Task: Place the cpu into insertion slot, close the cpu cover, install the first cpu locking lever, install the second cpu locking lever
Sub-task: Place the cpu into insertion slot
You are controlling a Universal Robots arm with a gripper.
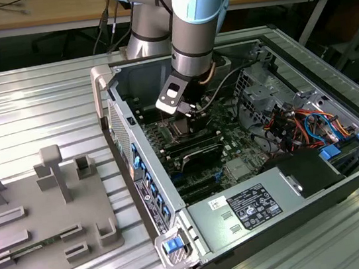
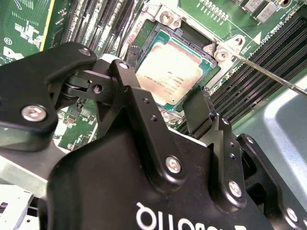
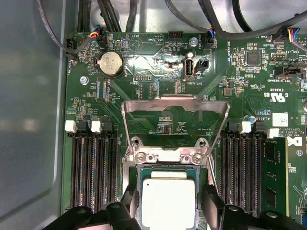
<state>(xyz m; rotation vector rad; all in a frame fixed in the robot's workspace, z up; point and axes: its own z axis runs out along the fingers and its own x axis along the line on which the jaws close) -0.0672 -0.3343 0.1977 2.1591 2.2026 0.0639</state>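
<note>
Memory slots (image 3: 93, 167) flank cpu (image 3: 168, 203); cpu cover (image 3: 173, 102) open beyond.

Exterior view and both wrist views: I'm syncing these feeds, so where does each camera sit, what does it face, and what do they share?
Exterior view: off the arm, above the open computer case, looking down into it; shows the arm and claw.
First wrist view: on the arm, facing squarely down on the motherboard, open cpu cover and cpu; shows the claw's black fingers.
Second wrist view: on the arm, looking obliquely past the claw's body.
Shared: both wrist views show the cpu in the insertion slot, claw astride it.
</note>
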